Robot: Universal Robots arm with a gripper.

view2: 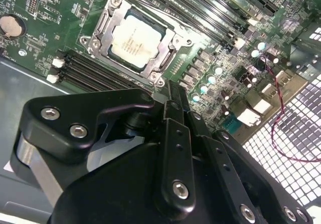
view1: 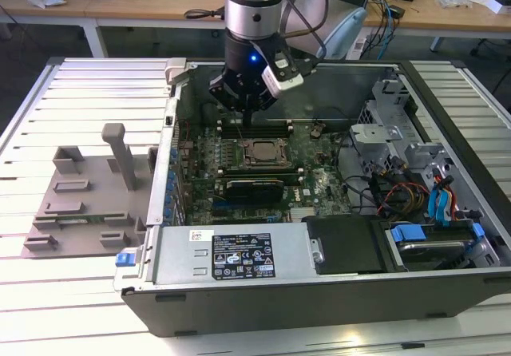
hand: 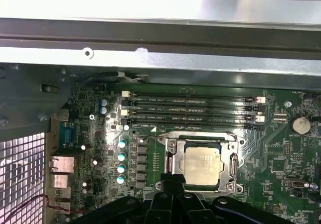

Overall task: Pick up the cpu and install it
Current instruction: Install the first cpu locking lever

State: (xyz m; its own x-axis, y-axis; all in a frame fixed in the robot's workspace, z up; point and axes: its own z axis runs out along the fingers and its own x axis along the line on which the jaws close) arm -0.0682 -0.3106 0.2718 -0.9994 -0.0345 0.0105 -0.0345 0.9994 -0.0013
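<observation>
Slatted white bench (view1: 88, 77) is carrying the open computer case (view1: 319, 284), which is lying on its side, and a grey plastic fixture (view1: 88, 204) just beside it on the exterior view's left. I am watching the arm (view1: 254, 13) hanging over the green motherboard (view1: 311, 188) inside the case, with the gripper (view1: 249, 104) hovering above the socket area. The cpu (view2: 134, 42) is sitting flat in its metal socket frame (view2: 98, 33), silver top up, apart from the gripper (view2: 173, 96) in both wrist views (hand: 203, 164). Black memory slots (hand: 193, 108) are running alongside the socket. The fingers are pressed together; nothing is showing between them.
</observation>
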